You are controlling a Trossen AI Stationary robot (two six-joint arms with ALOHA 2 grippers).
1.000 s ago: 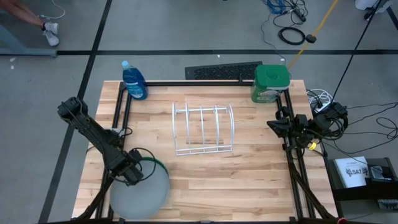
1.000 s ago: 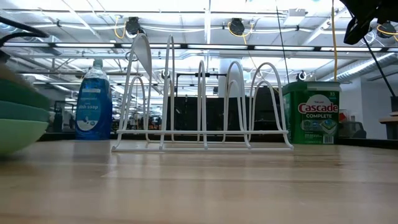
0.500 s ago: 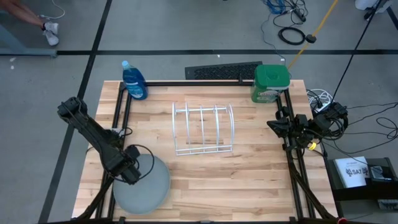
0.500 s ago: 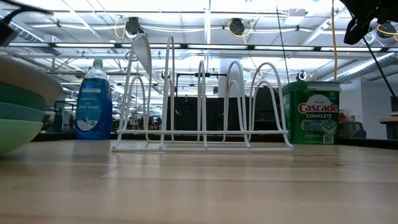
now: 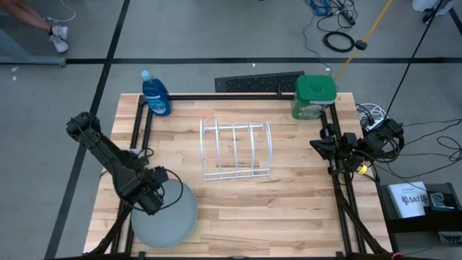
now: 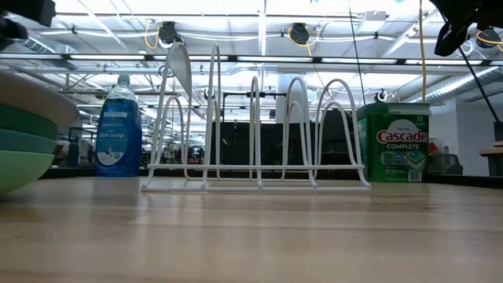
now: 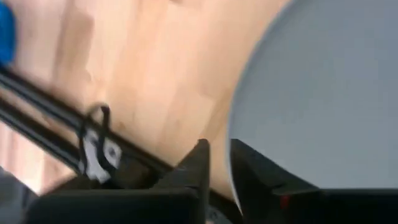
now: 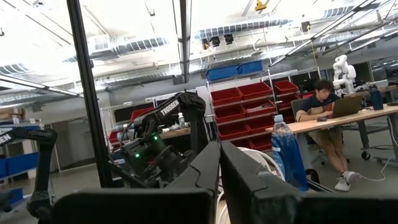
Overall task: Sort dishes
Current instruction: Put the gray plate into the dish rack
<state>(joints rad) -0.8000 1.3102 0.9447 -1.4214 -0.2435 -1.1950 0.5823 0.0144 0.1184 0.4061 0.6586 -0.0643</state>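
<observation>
The four plates lie stacked near the table's near left corner. The grey plate point(image 5: 170, 217) point(image 6: 35, 93) point(image 7: 323, 93) is on top. Under it, the low view shows the dark green plate point(image 6: 27, 120), the teal plate point(image 6: 27, 141) and the light green plate point(image 6: 22, 169), which rests on the wood. My left gripper point(image 5: 154, 206) point(image 7: 219, 158) hovers just above the grey plate's far-left rim, its fingers open by a narrow gap and apart from the plate. My right gripper point(image 5: 316, 145) point(image 8: 220, 155) waits, shut, at the table's right edge.
A white wire rack point(image 5: 236, 149) point(image 6: 255, 118) stands at mid-table. A blue soap bottle point(image 5: 156, 94) stands at the far left and a green detergent tub point(image 5: 315, 96) at the far right. Black frame rails run along the left, far and right sides. Bare wood lies between the stack and the rack.
A second ago the grey plate sat askew, with a green rim showing at its far side. It has since settled flat on the stack and covers that rim. My left gripper has risen above the plate's rim.
</observation>
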